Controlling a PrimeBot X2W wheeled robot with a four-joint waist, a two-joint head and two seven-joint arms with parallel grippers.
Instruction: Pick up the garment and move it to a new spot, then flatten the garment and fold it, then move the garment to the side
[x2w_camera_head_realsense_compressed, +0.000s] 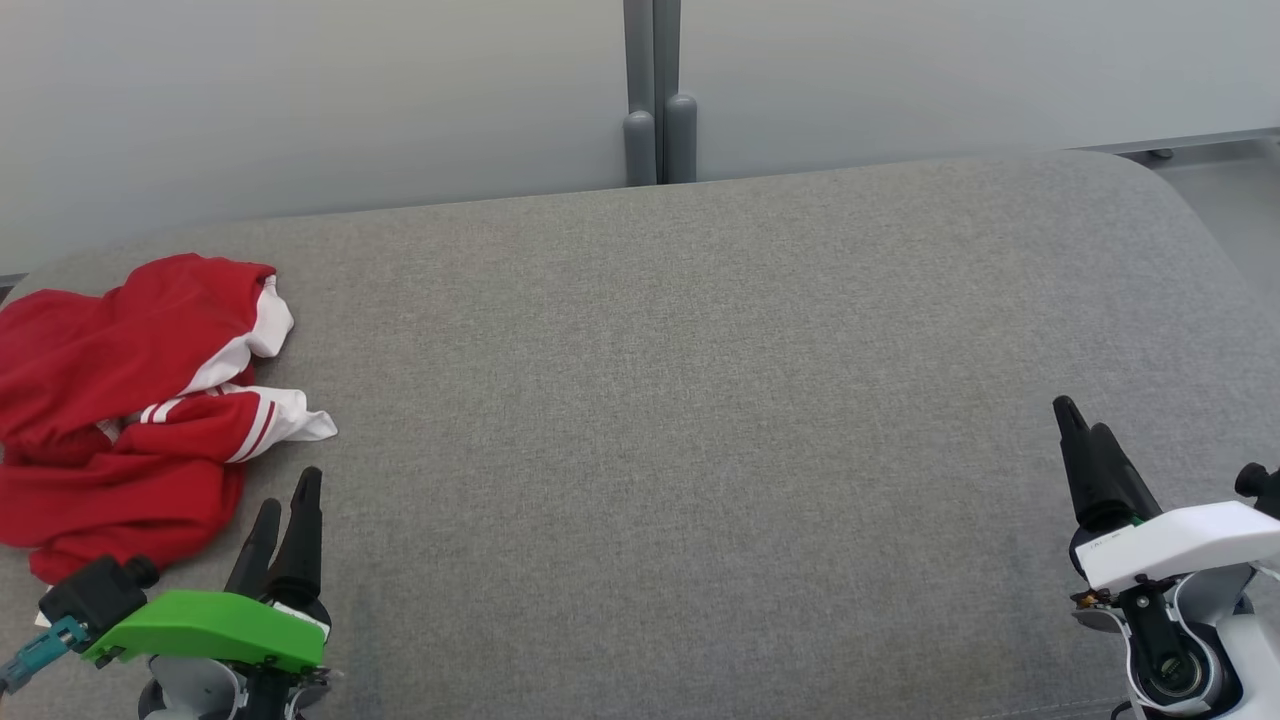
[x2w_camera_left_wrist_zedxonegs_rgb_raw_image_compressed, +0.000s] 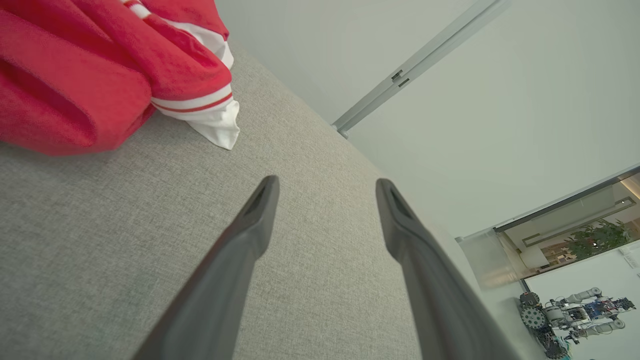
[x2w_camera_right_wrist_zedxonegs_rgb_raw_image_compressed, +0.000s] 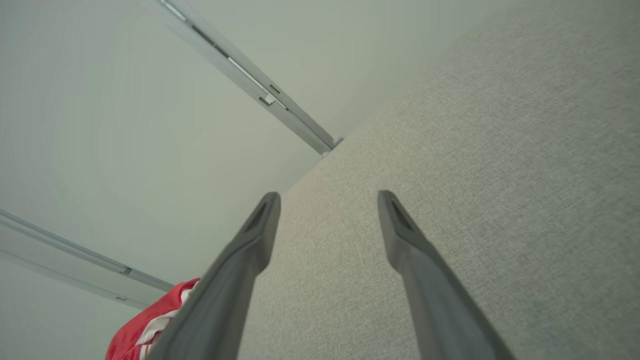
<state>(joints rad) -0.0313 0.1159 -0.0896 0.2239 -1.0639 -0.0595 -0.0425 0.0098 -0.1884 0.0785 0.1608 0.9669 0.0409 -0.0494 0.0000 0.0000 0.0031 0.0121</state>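
- The garment (x2w_camera_head_realsense_compressed: 90, 350) — red with white striped trim — lies crumpled in a heap at the far left of the grey bench (x2w_camera_head_realsense_compressed: 700, 420), not yet picked up.
- The left gripper (x2w_camera_head_realsense_compressed: 291, 490) sits just beside the heap's near edge, its jaws released with a clear gap and nothing between them. In the left wrist view it points past the white trim (x2w_camera_left_wrist_zedxonegs_rgb_raw_image_compressed: 215, 125) over bare bench.
- The right gripper (x2w_camera_head_realsense_compressed: 1080, 416) rests well apart at the bench's right side, jaws likewise spread and empty.
- Handling, as I judge it: light, soft and limp — it will likely sag and trail from a single pinch, and loose folds may slip out of a shallow grip.
- A sound hold looks to be a bunched ridge of red cloth on top of the heap, or the striped trim nearest the left gripper, taken deep between the jaws.
- The bench cover is fabric too, so the tips should catch garment alone.
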